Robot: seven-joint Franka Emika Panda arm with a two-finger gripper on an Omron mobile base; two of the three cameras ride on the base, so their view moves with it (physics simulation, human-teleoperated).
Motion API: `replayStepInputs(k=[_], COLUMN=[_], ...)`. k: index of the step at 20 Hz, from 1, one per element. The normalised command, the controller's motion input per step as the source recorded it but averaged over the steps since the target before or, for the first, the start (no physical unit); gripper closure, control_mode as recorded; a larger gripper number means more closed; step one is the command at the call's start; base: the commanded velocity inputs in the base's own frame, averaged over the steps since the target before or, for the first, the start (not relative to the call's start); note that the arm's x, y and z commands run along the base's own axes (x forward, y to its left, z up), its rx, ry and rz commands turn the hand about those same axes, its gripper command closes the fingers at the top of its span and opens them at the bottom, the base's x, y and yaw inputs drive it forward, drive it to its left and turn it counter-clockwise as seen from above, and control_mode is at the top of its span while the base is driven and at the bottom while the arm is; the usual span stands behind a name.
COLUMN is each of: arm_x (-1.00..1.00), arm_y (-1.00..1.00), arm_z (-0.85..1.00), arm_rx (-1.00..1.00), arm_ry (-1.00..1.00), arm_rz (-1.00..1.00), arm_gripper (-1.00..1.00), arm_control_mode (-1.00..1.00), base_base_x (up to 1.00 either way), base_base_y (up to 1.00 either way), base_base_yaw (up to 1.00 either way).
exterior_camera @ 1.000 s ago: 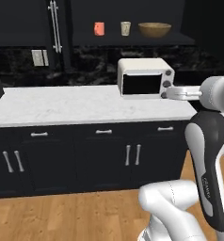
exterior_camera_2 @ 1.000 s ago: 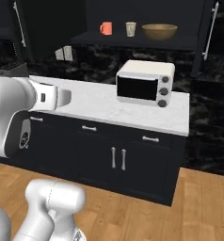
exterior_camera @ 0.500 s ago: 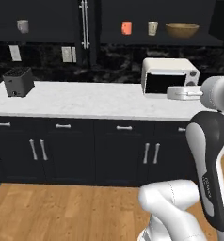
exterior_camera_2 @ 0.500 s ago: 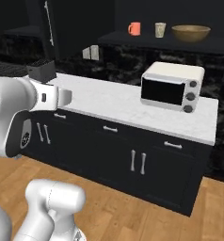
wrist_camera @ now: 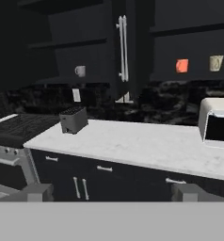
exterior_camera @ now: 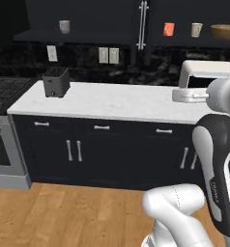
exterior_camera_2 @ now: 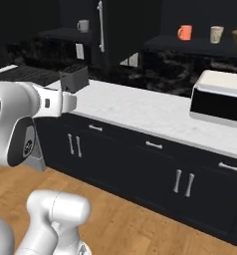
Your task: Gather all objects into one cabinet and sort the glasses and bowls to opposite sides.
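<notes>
A lone pale cup point(exterior_camera: 64, 26) sits on the shelf at the upper left, well apart from the orange-red cup point(exterior_camera: 169, 29), second pale cup point(exterior_camera: 197, 30) and wooden bowl point(exterior_camera: 225, 31) at the upper right. The end effector point(wrist_camera: 112, 192) hangs empty, fingers spread, in front of the bench point(exterior_camera: 122, 100). Reaching from here risks clipping the toaster point(exterior_camera: 56, 81) or the cabinet door's handle point(exterior_camera: 143, 25). Count: three cups, one bowl.
</notes>
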Motion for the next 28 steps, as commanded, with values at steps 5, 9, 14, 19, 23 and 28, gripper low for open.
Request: replayStepInputs(k=[5, 9, 14, 19, 23, 28], arm_x=[0.00, 0.00, 0.00, 0.00, 0.00, 0.00], arm_y=[0.00, 0.00, 0.00, 0.00, 0.00, 0.00], arm_z=[0.00, 0.00, 0.00, 0.00, 0.00, 0.00], arm_rx=[0.00, 0.00, 0.00, 0.00, 0.00, 0.00], arm_ry=[0.00, 0.00, 0.00, 0.00, 0.00, 0.00], arm_rz=[0.00, 0.00, 0.00, 0.00, 0.00, 0.00], arm_gripper=[-1.00, -1.00, -1.00, -1.00, -1.00, -1.00], arm_control_mode=[1.00, 1.00, 1.00, 1.00, 1.00, 1.00], base_base_x=[0.00, 0.00, 0.07, 0.25, 0.14, 0.39], base_base_y=[1.00, 0.89, 0.72, 0.43, 0.16, 0.12], base_base_yaw=[0.00, -0.08, -0.20, -0.17, 0.00, -0.02])
